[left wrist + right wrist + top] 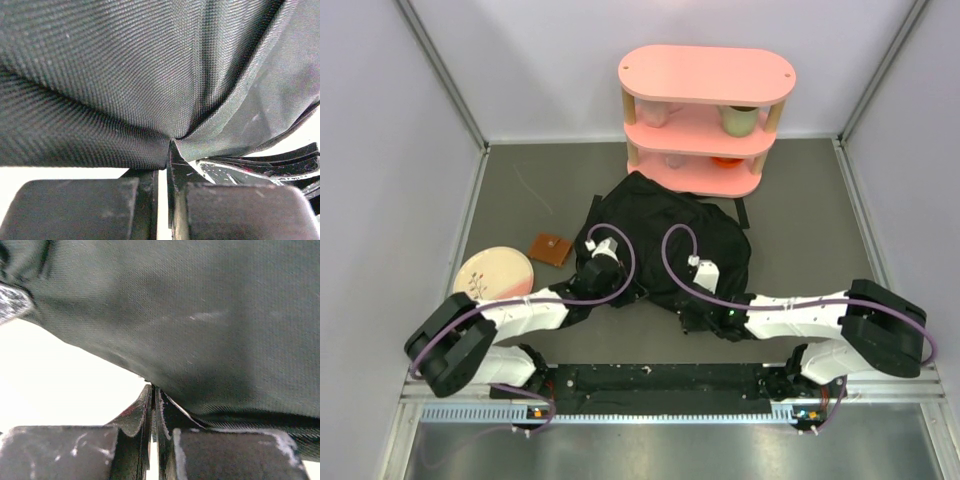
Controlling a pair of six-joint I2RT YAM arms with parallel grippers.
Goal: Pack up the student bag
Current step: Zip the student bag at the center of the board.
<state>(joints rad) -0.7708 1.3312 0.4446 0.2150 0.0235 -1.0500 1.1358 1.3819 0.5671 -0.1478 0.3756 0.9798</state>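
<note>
The student bag (665, 235) lies slumped directly in front of the pink shelf (705, 120), its far edge close to the lowest tier. The left gripper (167, 150) has its jaws pressed together on a fold of bag fabric, at the side away from the shelf. The right gripper (152, 392) is likewise drawn narrow on that side. It appears to pinch the bag's edge, though the blurred view leaves this uncertain.

A floppy black fabric backpack (660, 222) lies pinched in left gripper (168, 151) and right gripper (153, 389). Beyond the fingers stands a pink three-tier shelf (706, 75).
</note>
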